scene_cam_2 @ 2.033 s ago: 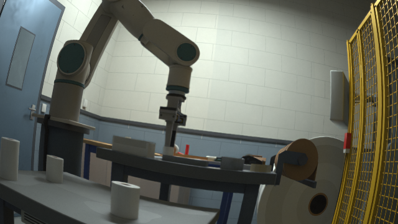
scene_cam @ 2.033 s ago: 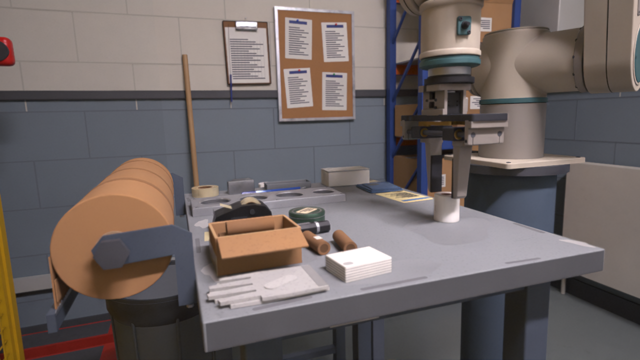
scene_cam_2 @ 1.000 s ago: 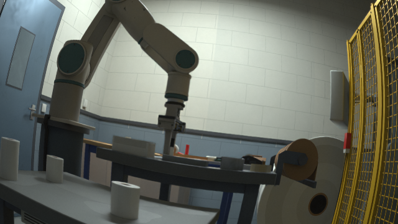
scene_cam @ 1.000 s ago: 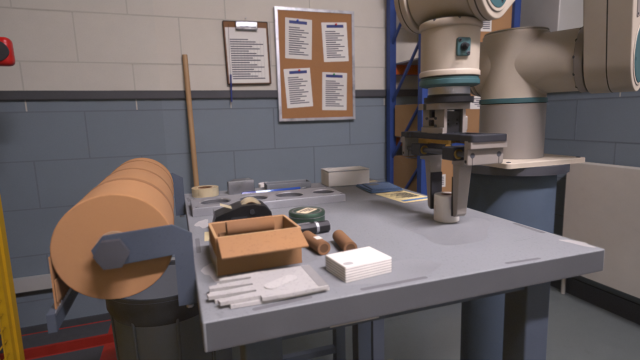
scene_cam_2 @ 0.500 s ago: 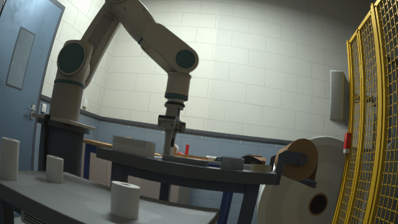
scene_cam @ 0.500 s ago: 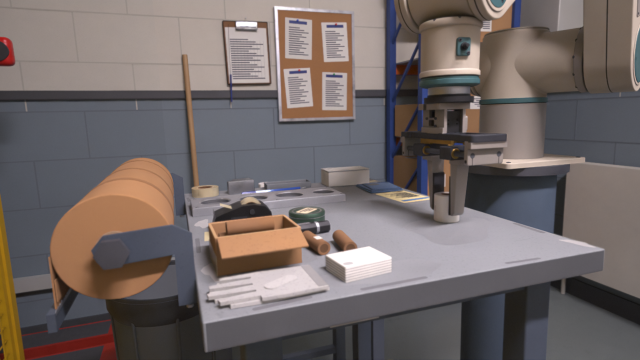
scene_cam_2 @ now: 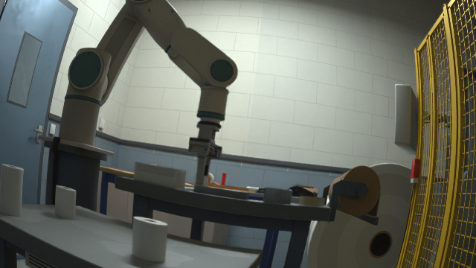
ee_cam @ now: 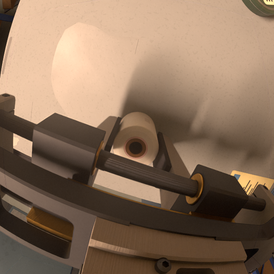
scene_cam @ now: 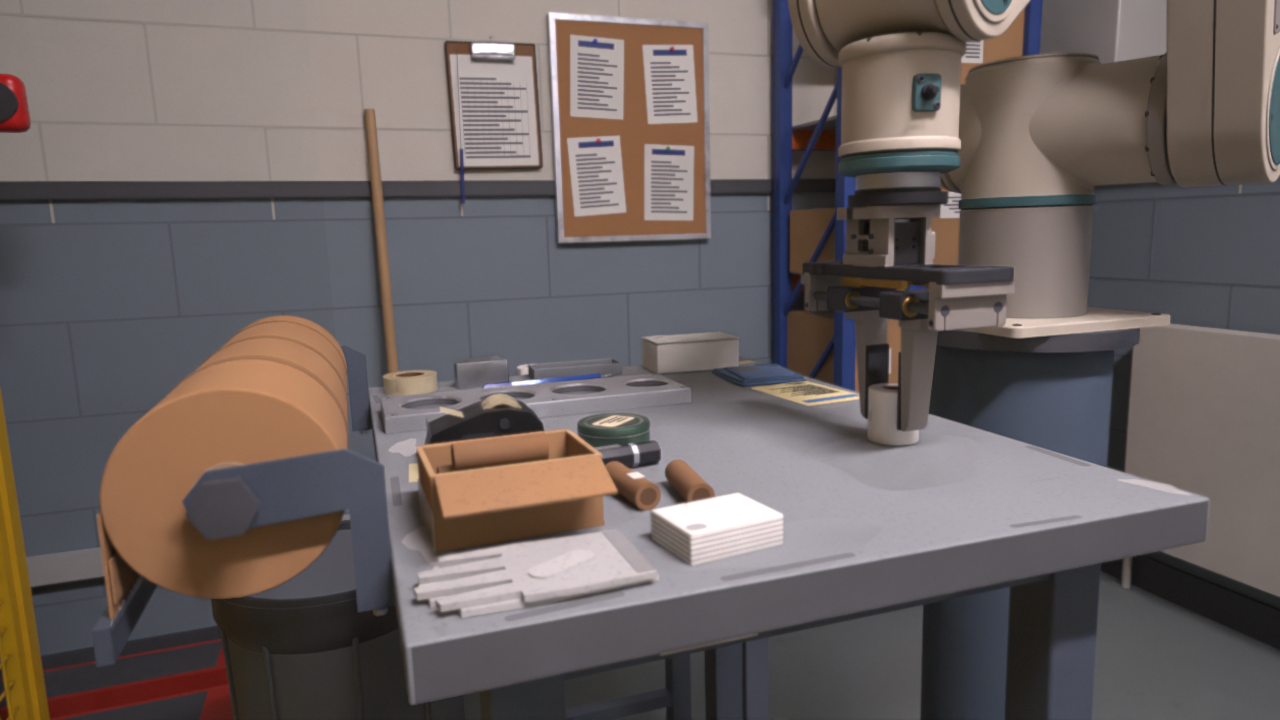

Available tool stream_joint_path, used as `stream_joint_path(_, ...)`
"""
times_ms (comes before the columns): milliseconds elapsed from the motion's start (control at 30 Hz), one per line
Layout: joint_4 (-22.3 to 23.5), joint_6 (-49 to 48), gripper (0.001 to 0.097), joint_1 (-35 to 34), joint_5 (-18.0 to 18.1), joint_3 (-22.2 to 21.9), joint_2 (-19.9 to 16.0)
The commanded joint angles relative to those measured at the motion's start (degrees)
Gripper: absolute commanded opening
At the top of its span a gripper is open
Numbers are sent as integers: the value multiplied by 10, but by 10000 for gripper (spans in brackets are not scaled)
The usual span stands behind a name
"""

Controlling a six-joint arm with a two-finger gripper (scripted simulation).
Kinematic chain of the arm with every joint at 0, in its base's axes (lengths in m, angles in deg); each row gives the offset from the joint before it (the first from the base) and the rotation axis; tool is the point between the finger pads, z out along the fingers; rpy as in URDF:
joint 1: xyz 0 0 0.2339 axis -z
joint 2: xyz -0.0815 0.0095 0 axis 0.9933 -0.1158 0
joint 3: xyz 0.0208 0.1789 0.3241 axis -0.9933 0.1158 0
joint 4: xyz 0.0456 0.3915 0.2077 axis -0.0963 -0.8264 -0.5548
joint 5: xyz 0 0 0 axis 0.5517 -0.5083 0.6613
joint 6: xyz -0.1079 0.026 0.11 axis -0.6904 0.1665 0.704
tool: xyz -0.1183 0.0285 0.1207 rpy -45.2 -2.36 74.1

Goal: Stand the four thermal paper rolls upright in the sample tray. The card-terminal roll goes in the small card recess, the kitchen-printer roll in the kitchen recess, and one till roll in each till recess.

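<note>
A small white thermal paper roll [scene_cam: 892, 415] stands upright on the right part of the grey table, and the wrist camera shows its brown core [ee_cam: 135, 147] with my two fingers pressed on its sides. My gripper [scene_cam: 894, 407] is closed on this roll, which rests on the table. The grey sample tray [scene_cam: 534, 397] with its round recesses lies along the table's far left edge, all recesses empty. Three more white rolls [scene_cam_2: 150, 239] [scene_cam_2: 65, 201] [scene_cam_2: 10, 190] stand upright on a separate lower table.
Behind the tray are a tape ring [scene_cam: 410, 382] and grey boxes [scene_cam: 690, 351]. Left of the roll lie a tape dispenser [scene_cam: 483, 418], an open cardboard box [scene_cam: 507, 486], a green tin [scene_cam: 613, 427], two brown cores [scene_cam: 661, 484], a card stack [scene_cam: 716, 527] and gloves [scene_cam: 528, 575].
</note>
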Motion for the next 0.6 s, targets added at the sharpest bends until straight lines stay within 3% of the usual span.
stream_joint_path(0, 0, 0, 39, 0, -1, -1, 1)
stream_joint_path(267, 0, 0, 39, 0, -21, -6, 17)
stream_joint_path(567, 0, 0, 39, 0, -72, -22, 52)
